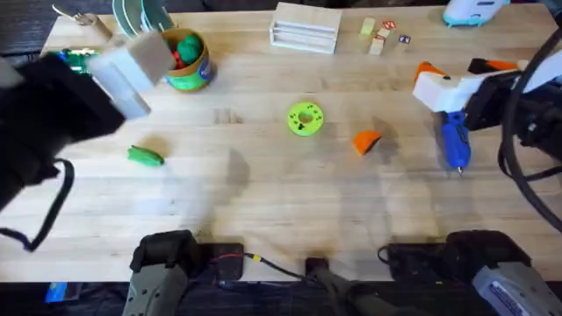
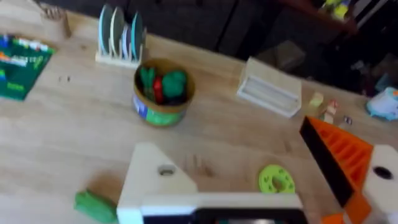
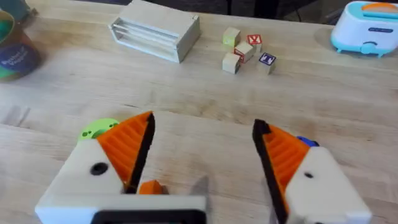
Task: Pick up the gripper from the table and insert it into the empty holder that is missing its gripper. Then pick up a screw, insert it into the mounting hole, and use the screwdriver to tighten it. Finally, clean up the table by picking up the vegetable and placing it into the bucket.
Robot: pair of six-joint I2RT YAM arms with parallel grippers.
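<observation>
from my overhead feed the loose orange gripper (image 1: 367,141) lies flat on the table (image 1: 263,202) right of centre, just right of the flat yellow-green disc (image 1: 305,118) and apart from it. the blue screwdriver (image 1: 455,140) lies further right, tip toward the bottom of the frame, partly under the right arm's white finger. the right gripper (image 3: 202,155) sits at the right edge of overhead; on its wrist cam i see both orange ribbed pads (image 3: 130,146) on white mounts, jaws spread wide with bare table between them, nothing pinched. a sliver of the loose orange wedge shows low in that view by the left-hand pad. the left gripper (image 2: 255,174) is raised at the upper left of overhead, large and blurred. on its wrist cam one finger carries an orange pad at the right of the frame, the other is the empty holder (image 2: 155,180), bare white with a dark hole; jaws are apart, holding nothing. the bucket (image 1: 188,60) stands upper left in overhead, green and red pieces inside. the green vegetable (image 1: 146,155) lies on the table at mid left, well below the bucket. a wooden box (image 1: 306,27) sits top centre, small blocks (image 1: 378,37) to its right.
</observation>
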